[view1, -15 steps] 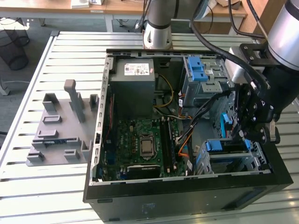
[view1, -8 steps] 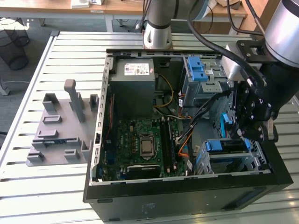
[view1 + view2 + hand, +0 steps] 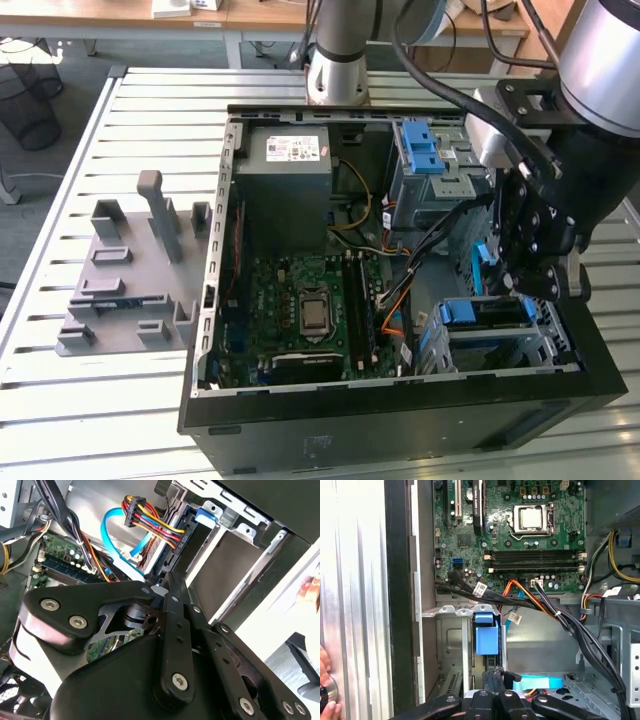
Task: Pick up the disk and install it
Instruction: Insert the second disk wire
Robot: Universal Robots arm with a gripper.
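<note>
The gripper [image 3: 492, 679] is hanging over the metal bay [image 3: 451, 645] at the front corner of the open computer case [image 3: 400, 415] on the bench [image 3: 120, 400]. Its fingers are pressing together, with nothing clearly between them. The disk [image 3: 485, 636], judging by its blue rail, is already standing on edge in this bay, so the installing seems almost finished. The white sticker [image 3: 293, 148] on the power supply is carrying print too small to read.
</note>
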